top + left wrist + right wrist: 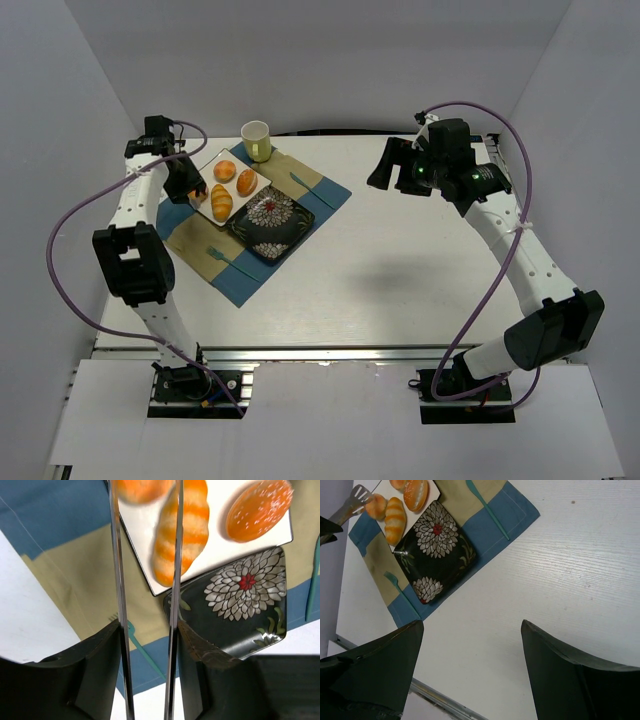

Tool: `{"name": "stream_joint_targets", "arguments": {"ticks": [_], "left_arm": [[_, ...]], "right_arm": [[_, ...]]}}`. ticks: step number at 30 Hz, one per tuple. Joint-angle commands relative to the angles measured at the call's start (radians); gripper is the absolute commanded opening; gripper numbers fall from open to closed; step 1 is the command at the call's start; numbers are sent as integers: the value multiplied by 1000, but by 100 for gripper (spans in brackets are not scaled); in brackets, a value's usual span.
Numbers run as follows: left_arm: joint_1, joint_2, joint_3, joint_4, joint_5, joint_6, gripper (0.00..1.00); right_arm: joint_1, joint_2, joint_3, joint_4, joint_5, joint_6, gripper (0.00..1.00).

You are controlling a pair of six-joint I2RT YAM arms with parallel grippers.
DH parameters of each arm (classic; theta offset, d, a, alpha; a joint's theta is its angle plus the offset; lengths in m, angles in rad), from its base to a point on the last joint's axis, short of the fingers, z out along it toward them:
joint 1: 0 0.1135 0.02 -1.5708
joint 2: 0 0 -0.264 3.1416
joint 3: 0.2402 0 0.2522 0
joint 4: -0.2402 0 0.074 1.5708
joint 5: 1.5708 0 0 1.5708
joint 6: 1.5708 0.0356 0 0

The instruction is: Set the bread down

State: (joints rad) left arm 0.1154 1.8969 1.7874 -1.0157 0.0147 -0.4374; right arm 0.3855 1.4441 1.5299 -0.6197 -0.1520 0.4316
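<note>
Left claw point(147, 630) clamps tongs point(119, 580) (right claw point(471, 630) spread, empty) over white table point(570, 580) between pale walls point(300, 50).

The tongs point(174, 580) and a blurred roll point(142, 490) are cut off at top

We see our right arm's two dark fingers point(380, 665) spread wide above a white surface point(570, 570). Upper left, a blue-and-tan placemat point(487, 530) carries a black flowered plate point(437, 550) beside bread rolls point(395, 520); metal tongs point(351, 504) are held just beside them.
</note>
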Motion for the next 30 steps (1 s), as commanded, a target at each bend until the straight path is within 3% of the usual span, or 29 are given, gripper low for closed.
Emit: {"name": "stream_joint_targets", "arguments": {"ticks": [1,11,20,30], "left_arm": [[-3,-21,73,-29,-51,19,56],[-6,-24,84,-63,-55,19,57],[-8,19,130,-89,-81,40,66],[-17,60,135,-67,-42,51,66]], "right_arm": [[-7,-37,33,14,22,-24,85],[-10,-21,42,21,9,-19,85],[-10,-25,32,20,12,-21,85],[-13,-24,26,21,11,-21,85]]}}
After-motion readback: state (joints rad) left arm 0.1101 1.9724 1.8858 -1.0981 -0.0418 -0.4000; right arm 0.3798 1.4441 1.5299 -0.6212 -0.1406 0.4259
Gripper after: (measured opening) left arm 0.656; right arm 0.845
